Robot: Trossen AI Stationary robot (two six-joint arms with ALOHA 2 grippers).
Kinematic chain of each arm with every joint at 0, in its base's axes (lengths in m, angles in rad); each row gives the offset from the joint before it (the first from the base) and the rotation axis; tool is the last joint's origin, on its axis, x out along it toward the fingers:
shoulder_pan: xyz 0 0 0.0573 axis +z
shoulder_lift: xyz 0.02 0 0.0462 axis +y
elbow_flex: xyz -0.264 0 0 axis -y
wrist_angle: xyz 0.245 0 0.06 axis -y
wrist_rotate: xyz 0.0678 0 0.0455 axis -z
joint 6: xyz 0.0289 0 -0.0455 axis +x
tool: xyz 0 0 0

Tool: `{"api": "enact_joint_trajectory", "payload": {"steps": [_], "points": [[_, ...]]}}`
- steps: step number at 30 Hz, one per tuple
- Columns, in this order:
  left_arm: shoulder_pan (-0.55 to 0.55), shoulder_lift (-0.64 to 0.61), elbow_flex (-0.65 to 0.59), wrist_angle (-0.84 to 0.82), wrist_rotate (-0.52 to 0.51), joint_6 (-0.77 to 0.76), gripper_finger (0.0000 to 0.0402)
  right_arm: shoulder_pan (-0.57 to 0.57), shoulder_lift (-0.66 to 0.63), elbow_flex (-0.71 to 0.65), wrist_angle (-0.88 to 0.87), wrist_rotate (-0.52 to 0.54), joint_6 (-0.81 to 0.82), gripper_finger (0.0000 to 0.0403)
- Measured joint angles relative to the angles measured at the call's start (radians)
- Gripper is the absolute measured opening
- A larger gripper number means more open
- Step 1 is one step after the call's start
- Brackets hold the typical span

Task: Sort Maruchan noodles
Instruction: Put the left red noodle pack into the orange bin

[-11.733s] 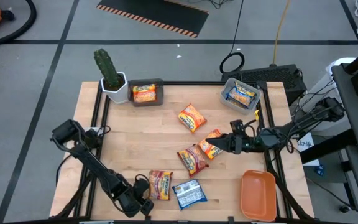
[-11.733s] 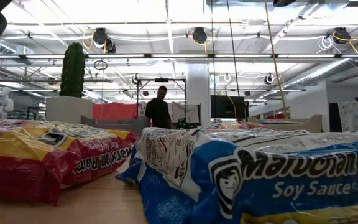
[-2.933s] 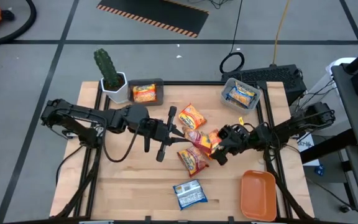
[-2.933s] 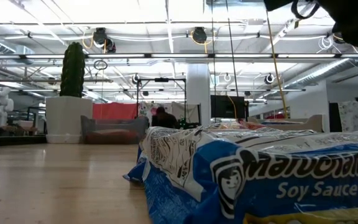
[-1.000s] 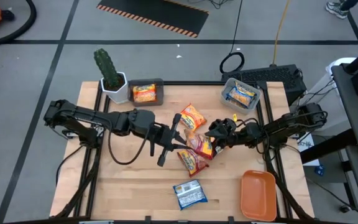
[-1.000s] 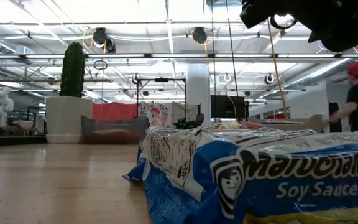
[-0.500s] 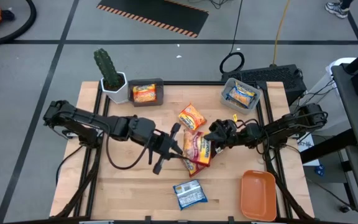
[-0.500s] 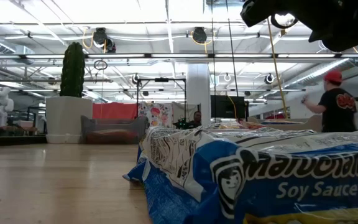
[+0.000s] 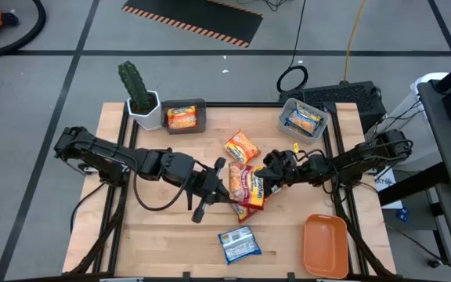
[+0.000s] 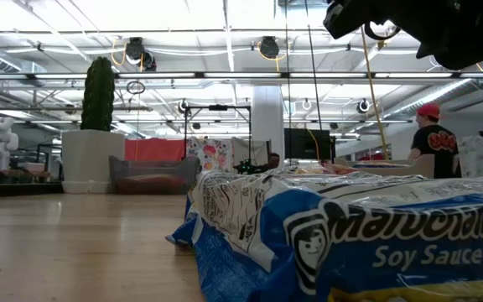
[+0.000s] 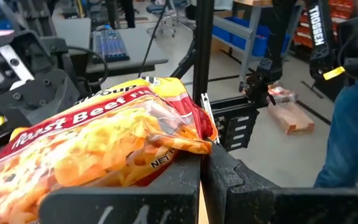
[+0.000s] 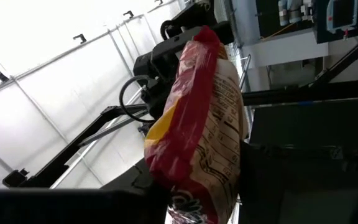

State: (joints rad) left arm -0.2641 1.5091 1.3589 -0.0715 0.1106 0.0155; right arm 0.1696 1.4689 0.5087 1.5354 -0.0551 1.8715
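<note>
A red-brown Maruchan packet [image 9: 245,186] hangs over the table's middle between both grippers. My left gripper [image 9: 227,186] is shut on its left side, also seen in the left wrist view [image 11: 202,171]. My right gripper [image 9: 263,178] is still part open at the packet's right side [image 12: 197,124]. An orange-yellow packet [image 9: 242,147] lies flat just beyond them. Another red-brown packet [image 9: 247,208] lies partly hidden beneath the held one. A blue-white packet [image 9: 237,244] lies near the front edge and fills the low view [image 10: 350,243]. My left gripper pinches the packet's crimped edge [image 11: 194,152] between its two shut fingers, coming about level from the table's left. The packet spreads out beyond the fingertips, raised off the table. My right gripper has the packet's opposite end [image 12: 199,190] between its two fingers, coming from the table's right. The packet is roughly face-up between them.
A grey bin [image 9: 200,117] at the back holds an orange-yellow packet, beside a potted cactus [image 9: 138,94]. A clear bin [image 9: 288,110] at the back right holds a blue-white packet. An orange tray [image 9: 325,244] sits at the front right corner. A person stands in the room behind [image 10: 433,134].
My left gripper has moved a little toward the near edge and the right gripper, carrying the red-brown packet, which now shows more of its face in the high view. The right arm has stayed about where it was.
</note>
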Motion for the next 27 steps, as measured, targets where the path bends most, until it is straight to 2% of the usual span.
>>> {"api": "enact_joint_trajectory", "payload": {"steps": [4,10,13,17,22,27], "points": [[-0.007,0.000,0.000,-0.015,-0.039,-0.008,0.0017,-0.012,0.000,0.000,-0.010,0.001,-0.014,0.0140],[-0.007,-0.001,0.000,-0.015,-0.091,-0.054,0.0083,-0.051,0.000,0.000,-0.008,0.001,-0.026,0.0139],[-0.006,-0.001,0.000,-0.016,-0.096,-0.051,0.0102,-0.067,0.000,0.000,-0.006,-0.001,-0.026,0.0139],[-0.006,-0.001,0.000,-0.016,-0.101,-0.074,0.0108,-0.091,0.000,0.000,-0.006,-0.030,-0.024,0.0139],[-0.005,-0.001,0.001,-0.057,-0.162,-0.295,0.0108,-0.124,-0.005,0.000,0.006,-0.055,-0.018,0.0139],[-0.004,-0.001,0.001,-0.089,-0.185,-0.313,0.0109,-0.151,-0.015,0.000,0.004,-0.099,-0.023,0.0128]]}}
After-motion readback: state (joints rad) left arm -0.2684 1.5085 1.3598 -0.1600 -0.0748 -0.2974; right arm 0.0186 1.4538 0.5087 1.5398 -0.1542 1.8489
